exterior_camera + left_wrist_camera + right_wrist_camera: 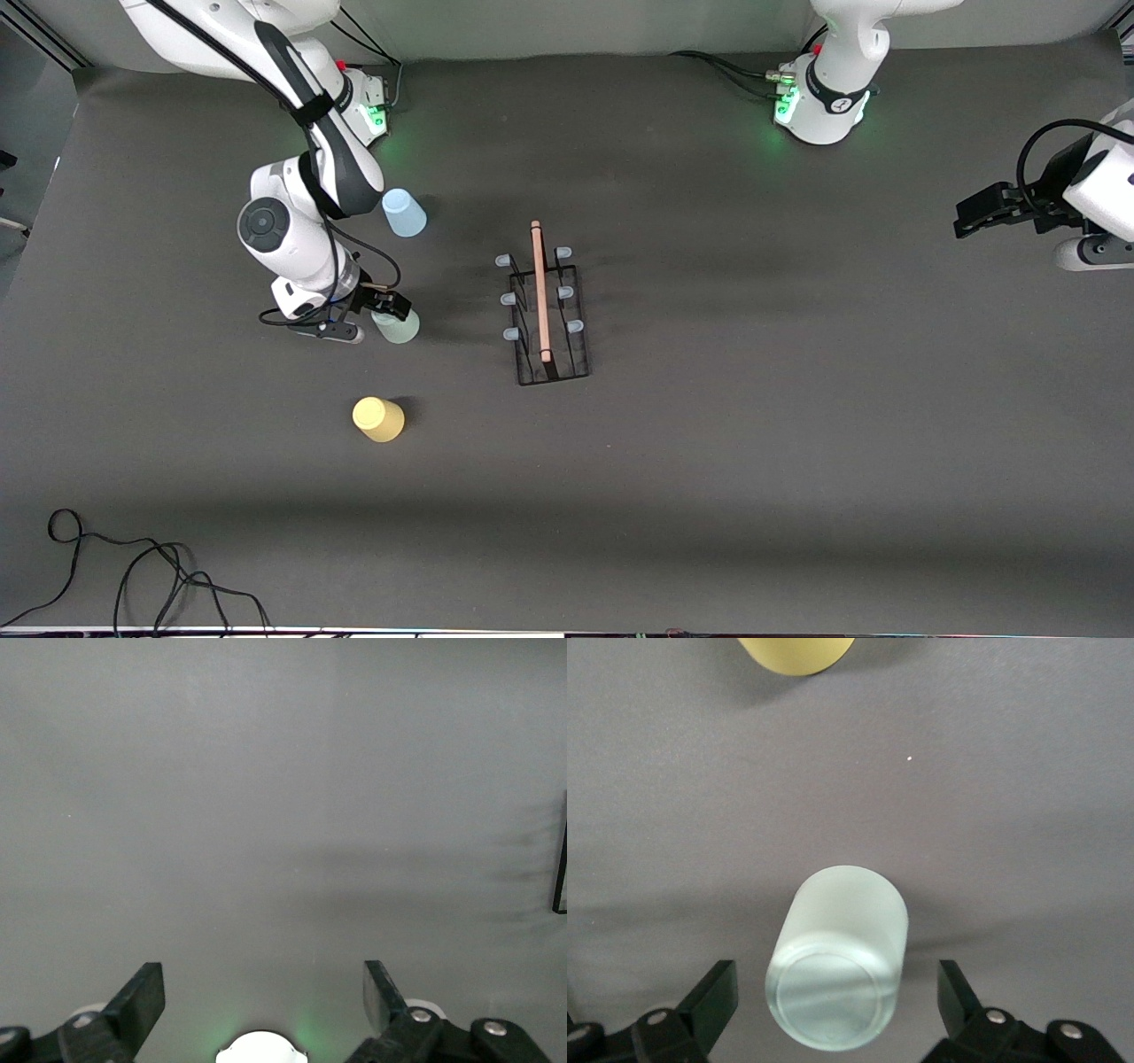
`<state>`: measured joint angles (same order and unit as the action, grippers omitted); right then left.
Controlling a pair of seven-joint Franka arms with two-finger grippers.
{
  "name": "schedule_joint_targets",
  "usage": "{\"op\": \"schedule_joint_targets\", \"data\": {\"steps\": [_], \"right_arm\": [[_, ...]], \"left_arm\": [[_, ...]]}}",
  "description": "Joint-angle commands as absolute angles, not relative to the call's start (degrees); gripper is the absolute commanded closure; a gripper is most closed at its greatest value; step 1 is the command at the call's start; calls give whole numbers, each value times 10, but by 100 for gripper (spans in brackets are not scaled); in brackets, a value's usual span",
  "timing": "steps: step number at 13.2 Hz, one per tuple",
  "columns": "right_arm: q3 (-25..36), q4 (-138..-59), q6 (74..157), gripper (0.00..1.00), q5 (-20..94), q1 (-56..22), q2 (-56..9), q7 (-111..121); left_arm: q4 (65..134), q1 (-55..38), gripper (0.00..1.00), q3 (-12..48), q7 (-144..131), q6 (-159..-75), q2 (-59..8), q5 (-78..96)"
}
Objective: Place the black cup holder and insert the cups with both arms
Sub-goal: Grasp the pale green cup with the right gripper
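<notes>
Right gripper (833, 1010), fingers spread, brackets the translucent grey-green tapered plastic cup (837, 970), ungripped. Black wire cup holder (545, 310) with wooden rod stands mid-table. Left gripper (264, 1001) waits, released, over bare matte cloth.

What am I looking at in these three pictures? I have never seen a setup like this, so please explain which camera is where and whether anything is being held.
Two white robot arms stand at a dark table. The wide picture looks down from a high camera facing them; the other two come from cameras on each arm's wrist, looking past its two black fingers.

On the table stands the black cup holder, a wire rack with a wooden rod handle. Toward the right arm's end lie three small cups: the light blue cup, the grey-green cup and, nearest the front camera, the yellow cup.

The right gripper is low at the grey-green cup, fingers open on either side of it, not gripping. The left gripper waits open over bare table at its own end. Nothing is held.
</notes>
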<state>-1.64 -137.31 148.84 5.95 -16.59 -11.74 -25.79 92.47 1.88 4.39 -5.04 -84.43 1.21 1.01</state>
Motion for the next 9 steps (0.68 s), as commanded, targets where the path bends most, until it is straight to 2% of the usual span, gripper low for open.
{"op": "schedule_joint_targets", "data": {"steps": [1, 2, 3, 6, 9], "right_arm": [[-11, -1376, 1529, 0, 67, -191, -144, -279], [-11, -1376, 1528, 42, 67, -191, -142, -279], [-11, -1375, 1522, 99, 67, -191, -136, -280], [-9, -1375, 1479, 100, 67, -191, -100, -276], [-7, -1361, 1381, 100, 67, -189, -16, -293]], "left_arm": [[935, 3, 0, 34, -44, -857, 25, 7], [935, 3, 0, 34, -44, -857, 25, 7], [935, 3, 0, 34, -44, -857, 25, 7], [935, 2, 0, 34, -44, -862, 19, 1], [936, 3, 0, 35, -42, -871, 14, -17]]}}
